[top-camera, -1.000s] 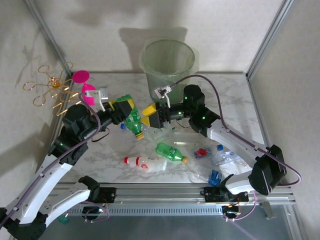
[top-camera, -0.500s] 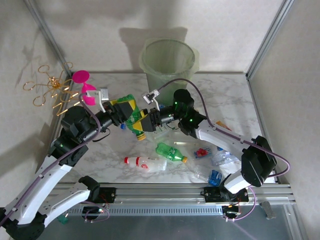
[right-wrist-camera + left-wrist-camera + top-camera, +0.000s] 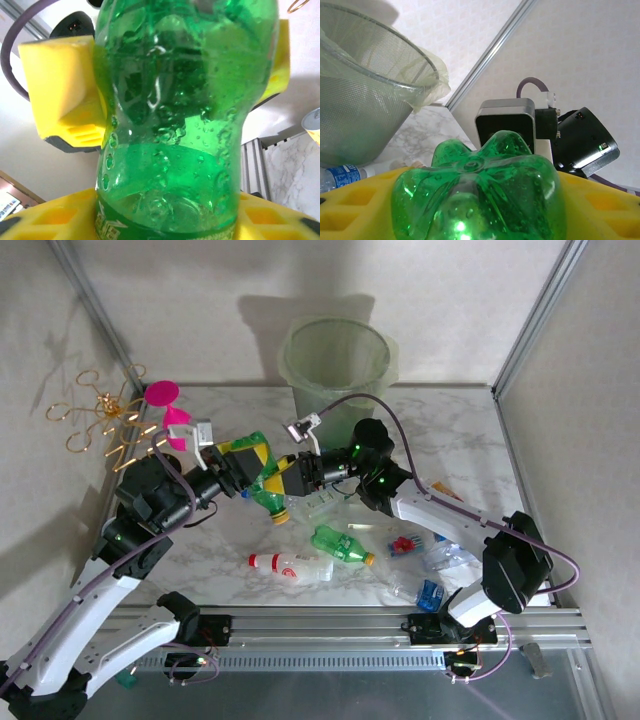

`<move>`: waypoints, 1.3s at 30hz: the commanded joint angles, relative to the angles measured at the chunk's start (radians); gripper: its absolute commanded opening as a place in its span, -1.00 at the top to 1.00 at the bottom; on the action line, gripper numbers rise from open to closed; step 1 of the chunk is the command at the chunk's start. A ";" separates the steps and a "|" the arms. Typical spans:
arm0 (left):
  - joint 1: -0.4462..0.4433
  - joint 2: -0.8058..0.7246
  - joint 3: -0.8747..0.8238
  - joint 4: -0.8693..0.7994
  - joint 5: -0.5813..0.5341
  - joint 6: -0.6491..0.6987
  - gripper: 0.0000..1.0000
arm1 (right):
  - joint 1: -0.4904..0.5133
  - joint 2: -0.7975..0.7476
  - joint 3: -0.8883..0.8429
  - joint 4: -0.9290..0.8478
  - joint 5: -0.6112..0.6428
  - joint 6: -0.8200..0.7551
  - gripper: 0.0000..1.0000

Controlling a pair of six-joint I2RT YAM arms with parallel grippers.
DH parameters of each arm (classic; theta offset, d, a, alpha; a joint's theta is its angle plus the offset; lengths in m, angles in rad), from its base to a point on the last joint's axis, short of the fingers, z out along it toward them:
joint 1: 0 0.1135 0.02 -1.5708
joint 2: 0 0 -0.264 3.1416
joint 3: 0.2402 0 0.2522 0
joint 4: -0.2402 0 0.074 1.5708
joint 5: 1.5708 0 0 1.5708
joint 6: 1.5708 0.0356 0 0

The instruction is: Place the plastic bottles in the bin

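Moved left and closed within the last second: right gripper [image 3: 281, 480], from wide open and apart to clamping green bottle [image 3: 268, 492] gripped by left gripper [image 3: 248, 455].

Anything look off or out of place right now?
Yes: both grippers clamp the same green bottle, held tilted in the air between the left gripper and the right gripper. The gold wire ornament at the far left is no bottle.
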 commanded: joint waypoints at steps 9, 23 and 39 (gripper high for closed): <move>-0.013 -0.028 0.069 -0.055 -0.025 0.063 -0.99 | -0.005 -0.029 0.093 -0.289 0.107 -0.211 0.04; -0.026 -0.022 0.168 -0.173 -0.150 0.120 -0.94 | -0.236 0.014 0.446 -0.891 0.652 -0.547 0.15; -0.028 0.015 0.160 -0.188 -0.109 0.116 -0.94 | -0.307 0.402 1.008 -1.014 1.214 -0.808 0.14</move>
